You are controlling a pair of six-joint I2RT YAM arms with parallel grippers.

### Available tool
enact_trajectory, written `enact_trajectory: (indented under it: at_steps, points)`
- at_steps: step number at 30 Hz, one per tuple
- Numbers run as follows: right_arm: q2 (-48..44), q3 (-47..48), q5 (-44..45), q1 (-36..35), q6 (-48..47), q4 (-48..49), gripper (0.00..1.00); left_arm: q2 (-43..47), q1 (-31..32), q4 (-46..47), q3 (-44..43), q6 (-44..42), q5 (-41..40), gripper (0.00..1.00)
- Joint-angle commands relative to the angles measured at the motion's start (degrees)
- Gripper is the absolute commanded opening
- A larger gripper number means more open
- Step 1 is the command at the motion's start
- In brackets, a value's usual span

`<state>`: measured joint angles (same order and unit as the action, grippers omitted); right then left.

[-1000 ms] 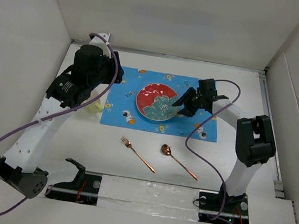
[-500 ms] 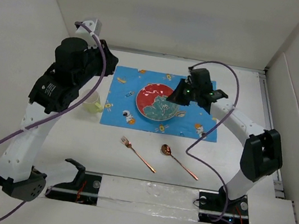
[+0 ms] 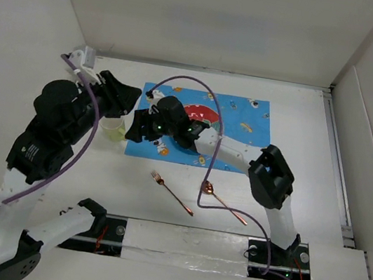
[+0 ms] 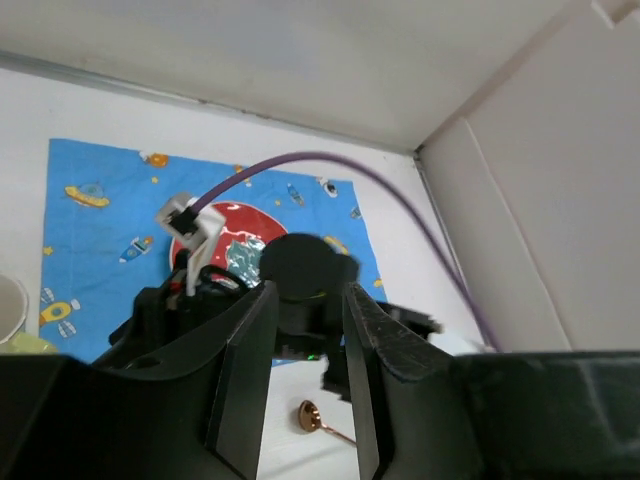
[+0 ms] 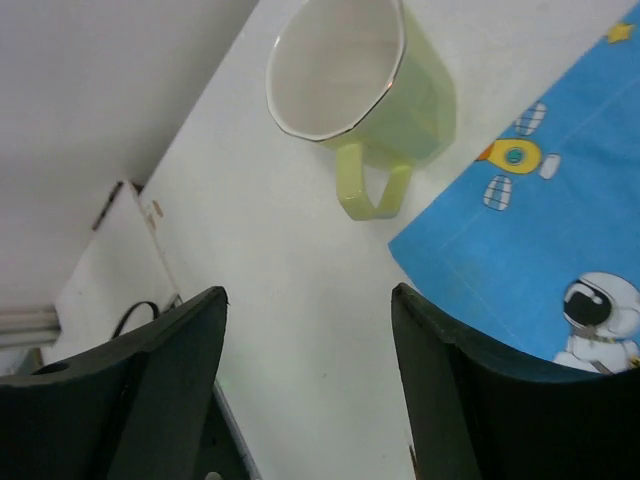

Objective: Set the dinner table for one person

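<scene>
Table (image 3: 324, 169) half set, mug (image 5: 370, 90) likely next, ahead of open right fingers (image 5: 170, 380) (left fingers (image 4: 245, 370) parted, empty); advance, then close.

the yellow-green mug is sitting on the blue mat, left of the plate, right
No: the mug sits on the bare white table, just off the blue mat's left edge, left of the plate. The right wrist view shows it.

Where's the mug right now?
In the top view, the pale green mug stands upright on the white table, just off the left edge of the blue mat, directly ahead of the right gripper.
</scene>
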<state>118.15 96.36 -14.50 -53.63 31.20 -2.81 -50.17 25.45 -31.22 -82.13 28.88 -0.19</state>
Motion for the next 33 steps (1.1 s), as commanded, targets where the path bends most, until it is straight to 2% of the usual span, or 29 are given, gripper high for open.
enact_trajectory:
  at_steps: [1, 4, 8, 15, 19, 20, 21, 28, 29, 31, 33]
  points:
    - [3.67, 5.76, 3.77, -1.83, -2.55, 6.85, 0.72, 2.98, 0.21, -2.0, -4.61, 2.14, -4.65, 0.3]
    - [8.75, 10.24, 4.48, -2.36, -4.04, 3.88, 0.75, 3.06, 0.21, -5.33, -7.51, 1.79, -5.26, 0.3]
    - [15.43, 21.82, 5.62, -3.77, -6.85, -2.28, 0.77, 3.33, 0.21, -8.76, -8.84, 1.53, -6.14, 0.31]
    - [23.34, 32.39, 13.18, -5.0, -9.58, -8.96, 0.74, 4.64, 0.21, -10.44, -8.57, 1.44, -6.84, 0.31]
    - [25.28, 34.51, 16.15, -5.52, -10.54, -10.64, 0.68, 5.43, 0.21, -10.88, -8.49, 1.26, -7.72, 0.32]
    - [25.46, 34.6, 16.17, -5.52, -10.72, -10.73, 0.62, 5.44, 0.21, -10.96, -8.4, 1.18, -8.07, 0.32]
    - [25.64, 34.86, 15.91, -5.52, -10.98, -10.81, 0.6, 5.61, 0.21, -11.14, -8.4, 1.17, -8.25, 0.32]
    - [26.87, 35.57, 16.17, -6.57, -12.13, -12.22, 0.56, 5.96, 0.21, -11.58, -8.75, 1.09, -9.48, 0.33]
    - [26.44, 34.87, 16.35, -6.58, -12.3, -12.05, 0.45, 6.05, 0.21, -11.58, -8.75, 1.09, -9.74, 0.33]
    - [26.08, 34.43, 17.05, -6.58, -12.39, -11.61, 0.41, 6.23, 0.21, -11.32, -8.49, 1.0, -9.92, 0.32]
    - [25.56, 34.16, 17.49, -6.58, -12.31, -11.52, 0.23, 6.23, 0.73, -11.23, -8.31, 1.17, -10.1, 0.32]
